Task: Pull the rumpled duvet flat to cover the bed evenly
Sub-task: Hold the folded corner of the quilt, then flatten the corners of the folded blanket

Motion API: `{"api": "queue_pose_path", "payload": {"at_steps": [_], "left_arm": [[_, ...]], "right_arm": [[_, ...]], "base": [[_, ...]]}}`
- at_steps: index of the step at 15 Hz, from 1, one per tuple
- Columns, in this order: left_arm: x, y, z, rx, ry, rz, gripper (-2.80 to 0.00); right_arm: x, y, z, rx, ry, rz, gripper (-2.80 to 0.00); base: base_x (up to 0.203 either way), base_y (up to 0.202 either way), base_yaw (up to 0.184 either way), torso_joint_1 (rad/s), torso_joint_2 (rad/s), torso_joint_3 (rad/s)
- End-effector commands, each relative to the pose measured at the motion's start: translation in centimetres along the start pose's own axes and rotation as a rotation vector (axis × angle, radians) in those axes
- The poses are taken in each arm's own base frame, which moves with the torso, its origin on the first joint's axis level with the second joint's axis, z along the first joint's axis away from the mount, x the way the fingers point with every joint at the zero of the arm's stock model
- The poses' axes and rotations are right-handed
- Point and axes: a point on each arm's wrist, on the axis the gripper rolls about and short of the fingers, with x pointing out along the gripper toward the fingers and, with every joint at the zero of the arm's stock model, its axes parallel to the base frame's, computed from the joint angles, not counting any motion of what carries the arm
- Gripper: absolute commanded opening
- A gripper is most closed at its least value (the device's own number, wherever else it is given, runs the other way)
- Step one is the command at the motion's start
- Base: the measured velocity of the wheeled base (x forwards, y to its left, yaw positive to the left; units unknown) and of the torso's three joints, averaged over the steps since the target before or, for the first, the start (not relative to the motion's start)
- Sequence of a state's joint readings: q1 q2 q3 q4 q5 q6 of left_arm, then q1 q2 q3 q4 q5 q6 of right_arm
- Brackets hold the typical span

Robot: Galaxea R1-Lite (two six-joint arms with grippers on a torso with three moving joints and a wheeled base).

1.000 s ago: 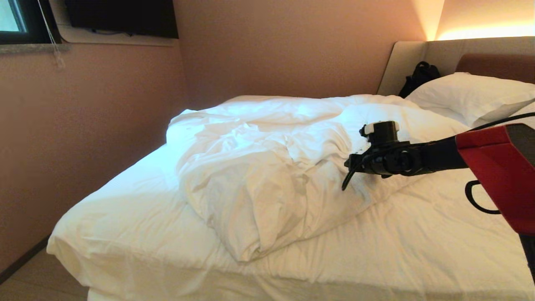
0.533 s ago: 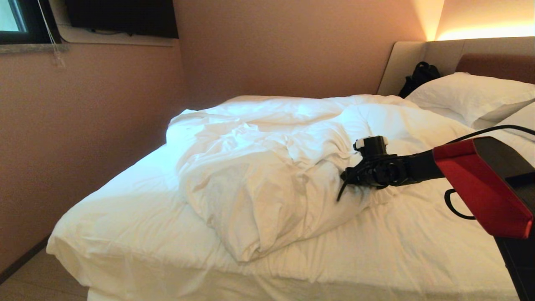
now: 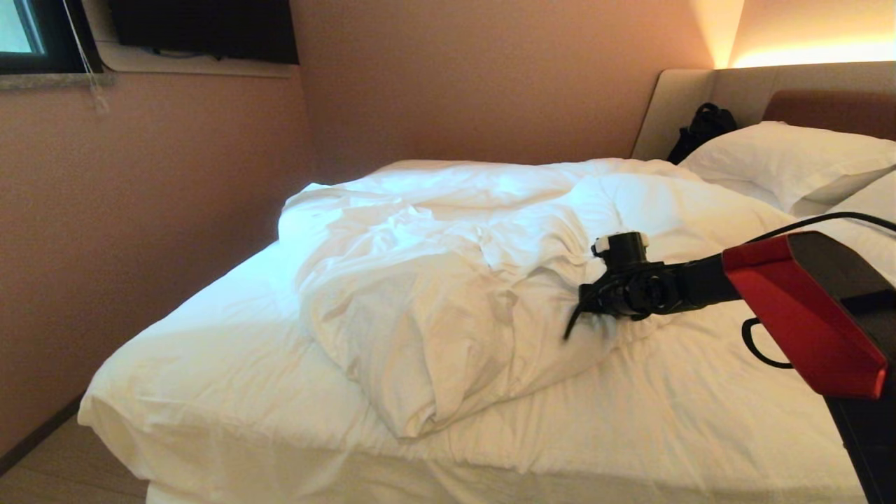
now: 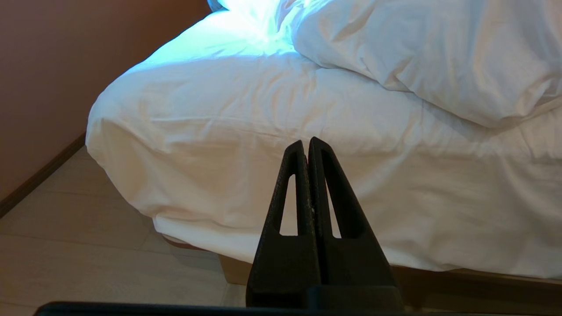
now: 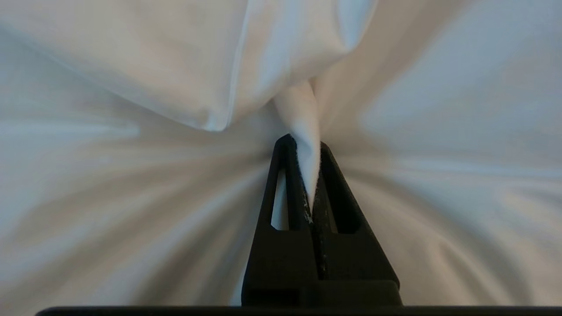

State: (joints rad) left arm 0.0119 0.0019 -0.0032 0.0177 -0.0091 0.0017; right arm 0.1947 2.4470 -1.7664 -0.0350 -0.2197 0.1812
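The duvet is heaped, rumpled, in the middle of the bed. A thin fold at its near edge is pinched by the right gripper. Soft, bulky fabric may slip; a thicker hem grip is judged safer.

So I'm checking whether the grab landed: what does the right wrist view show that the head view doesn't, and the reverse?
Only the right wrist view shows the right gripper with its jaws shut on a pinched fold of white fabric, creases radiating from it. Only the head view shows the layout: the duvet heaped across the middle of the bed, the pillows by the headboard, and where on the heap's near right edge the gripper sits. Both show the right gripper at the white bedding.
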Motion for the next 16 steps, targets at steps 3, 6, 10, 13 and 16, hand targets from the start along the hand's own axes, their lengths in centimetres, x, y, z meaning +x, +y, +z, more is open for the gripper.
{"api": "queue_pose_path", "payload": {"at_steps": [3, 6, 10, 13, 16], "left_arm": [[0.0, 0.0, 0.0, 0.0, -0.001, 0.0, -2.8], [0.0, 0.0, 0.0, 0.0, -0.001, 0.0, -2.8], [0.0, 0.0, 0.0, 0.0, -0.001, 0.0, -2.8], [0.0, 0.0, 0.0, 0.0, -0.001, 0.0, -2.8], [0.0, 0.0, 0.0, 0.0, -0.001, 0.0, -2.8]], "right_arm": [[-2.6, -0.2, 2.4, 0.047, -0.064, 0.012, -2.8], [-6.6, -0.6, 5.2, 0.114, -0.112, 0.025, -2.8], [-14.4, -2.0, 8.1, 0.182, -0.15, 0.036, -2.8], [-19.4, -3.6, 8.5, 0.198, -0.14, 0.022, -2.8], [-21.4, -5.3, 5.7, 0.186, -0.028, -0.029, -2.8]], "base": [[0.0, 0.0, 0.0, 0.0, 0.0, 0.0], [0.0, 0.0, 0.0, 0.0, 0.0, 0.0], [0.0, 0.0, 0.0, 0.0, 0.0, 0.0], [0.0, 0.0, 0.0, 0.0, 0.0, 0.0], [0.0, 0.0, 0.0, 0.0, 0.0, 0.0]]}}
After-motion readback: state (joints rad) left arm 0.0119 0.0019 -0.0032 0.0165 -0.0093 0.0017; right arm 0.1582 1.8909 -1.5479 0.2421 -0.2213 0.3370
